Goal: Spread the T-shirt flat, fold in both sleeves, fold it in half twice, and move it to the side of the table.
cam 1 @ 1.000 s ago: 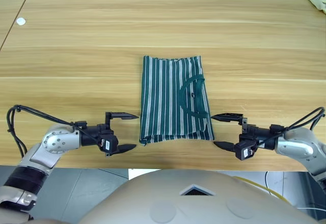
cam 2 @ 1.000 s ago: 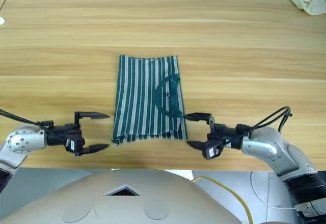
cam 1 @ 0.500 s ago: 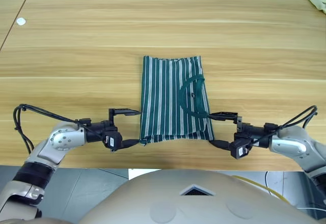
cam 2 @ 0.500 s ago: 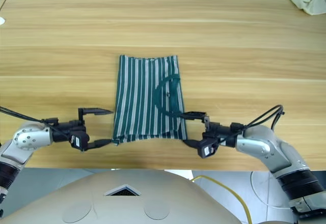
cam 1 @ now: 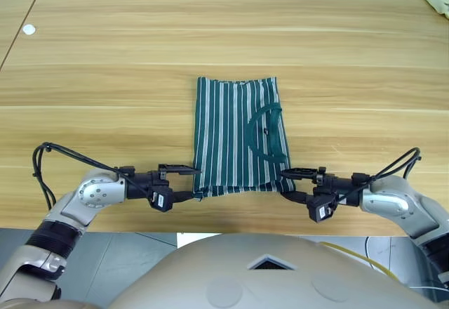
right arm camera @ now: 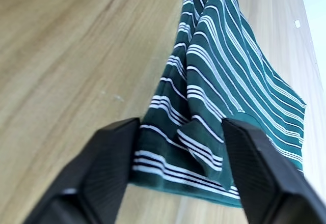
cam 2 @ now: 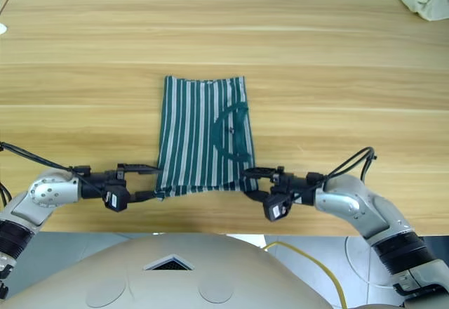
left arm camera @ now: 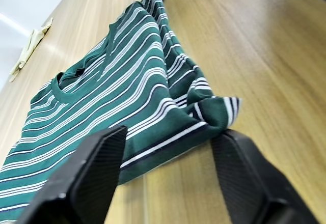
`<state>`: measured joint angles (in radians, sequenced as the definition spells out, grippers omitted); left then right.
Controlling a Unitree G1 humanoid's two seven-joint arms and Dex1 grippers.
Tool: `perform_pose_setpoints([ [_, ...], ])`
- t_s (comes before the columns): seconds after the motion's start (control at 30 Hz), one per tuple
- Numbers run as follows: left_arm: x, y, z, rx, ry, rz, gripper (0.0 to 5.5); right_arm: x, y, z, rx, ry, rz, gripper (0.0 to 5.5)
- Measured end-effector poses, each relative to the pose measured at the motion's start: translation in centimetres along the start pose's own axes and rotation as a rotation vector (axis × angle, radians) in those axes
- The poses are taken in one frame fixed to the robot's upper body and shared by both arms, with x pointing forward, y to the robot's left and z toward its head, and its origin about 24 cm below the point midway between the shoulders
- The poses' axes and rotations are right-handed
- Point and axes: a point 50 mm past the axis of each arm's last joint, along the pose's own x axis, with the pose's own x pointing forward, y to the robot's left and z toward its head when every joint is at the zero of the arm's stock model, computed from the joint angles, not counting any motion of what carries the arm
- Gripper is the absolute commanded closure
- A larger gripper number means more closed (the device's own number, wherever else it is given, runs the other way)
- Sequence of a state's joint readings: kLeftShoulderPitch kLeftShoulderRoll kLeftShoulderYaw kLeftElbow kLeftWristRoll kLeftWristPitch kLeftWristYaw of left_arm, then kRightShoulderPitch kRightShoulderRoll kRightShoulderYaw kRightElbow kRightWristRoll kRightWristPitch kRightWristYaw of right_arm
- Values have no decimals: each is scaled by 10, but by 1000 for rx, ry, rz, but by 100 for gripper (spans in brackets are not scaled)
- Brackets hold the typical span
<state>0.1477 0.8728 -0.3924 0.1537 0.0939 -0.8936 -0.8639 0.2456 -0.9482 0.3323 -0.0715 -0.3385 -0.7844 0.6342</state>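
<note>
T-shirt (cam 1: 240, 137) near corners lie inside spread left pincer (cam 1: 197, 183) and right pincer (cam 1: 284, 183).

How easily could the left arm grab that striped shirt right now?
Probably easily: the left gripper is open, with the near corner of the shirt between its fingers and nothing in the way.

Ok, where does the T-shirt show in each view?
Left eye view: T-shirt centre, towards the near edge.
Right eye view: left of centre.
Left wrist view: corner inside open left gripper.
Right wrist view: corner inside open right gripper.
Shared landmark: its near hem.
</note>
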Motion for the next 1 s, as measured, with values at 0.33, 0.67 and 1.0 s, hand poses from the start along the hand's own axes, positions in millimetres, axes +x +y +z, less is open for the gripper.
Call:
perform_pose_setpoints([
  [0.33, 4, -3, 0, -6, -14, -41, 468, 8, 2, -3, 5, 10, 9, 503],
  [0.67, 5, -5, 0, -11, -16, -43, 537, 9, 3, -4, 5, 20, 12, 550],
  [1.0, 3, 2, 6, 30, -36, -12, 537, 3, 4, -1, 13, 26, 17, 550],
])
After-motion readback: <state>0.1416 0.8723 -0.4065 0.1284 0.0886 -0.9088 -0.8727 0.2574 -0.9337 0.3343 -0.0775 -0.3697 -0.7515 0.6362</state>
